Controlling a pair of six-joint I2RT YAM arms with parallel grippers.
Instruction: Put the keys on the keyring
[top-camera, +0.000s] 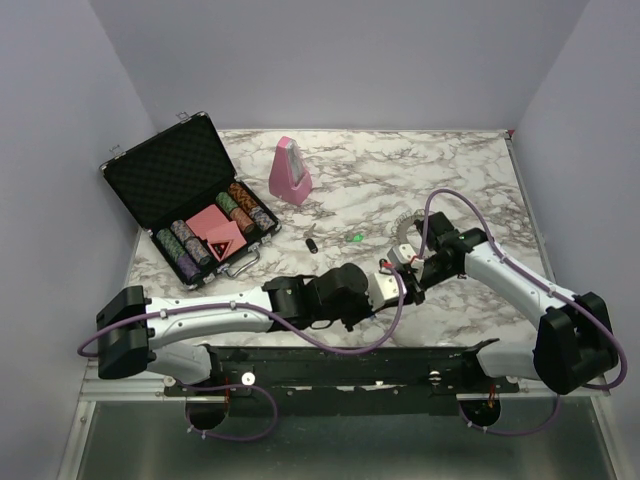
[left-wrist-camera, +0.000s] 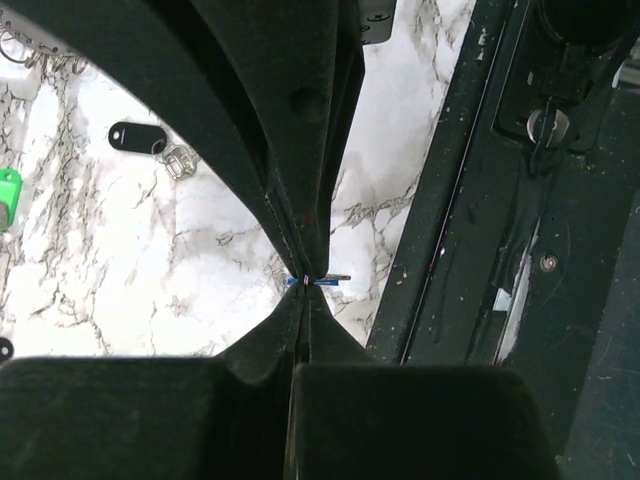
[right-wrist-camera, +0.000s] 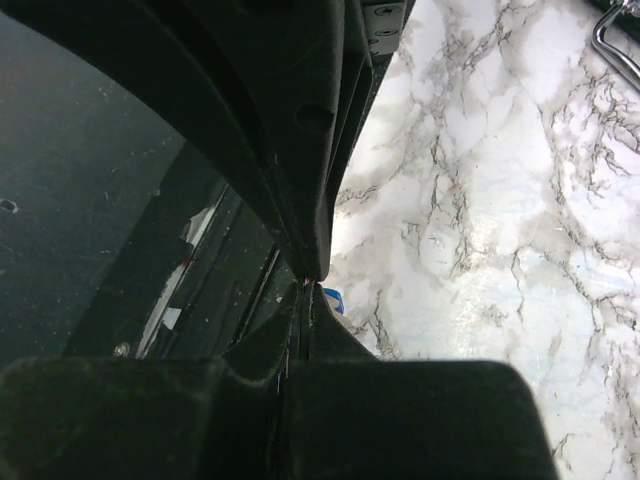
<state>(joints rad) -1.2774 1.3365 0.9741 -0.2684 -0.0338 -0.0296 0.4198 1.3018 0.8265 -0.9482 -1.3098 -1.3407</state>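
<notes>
My left gripper (top-camera: 384, 284) (left-wrist-camera: 304, 281) is shut on a tiny blue-capped key (left-wrist-camera: 322, 281), held edge-on at the fingertips well above the marble near the table's front edge. The right gripper (top-camera: 398, 268) (right-wrist-camera: 312, 286) meets it tip to tip and is shut. The key's blue cap (right-wrist-camera: 333, 297) shows just beyond the right tips, and I cannot tell whether they pinch it. The silvery keyring (top-camera: 401, 227) lies behind the right gripper, partly hidden by it. A black-capped key (top-camera: 312, 243) (left-wrist-camera: 134, 137) and a green-capped key (top-camera: 356, 238) (left-wrist-camera: 8, 196) lie loose on the marble.
An open black poker-chip case (top-camera: 175, 175) stands at the back left, with a pink metronome (top-camera: 290, 172) behind the centre. The black base rail (left-wrist-camera: 470, 200) runs along the near table edge right beside both grippers. Purple cables loop over the arms.
</notes>
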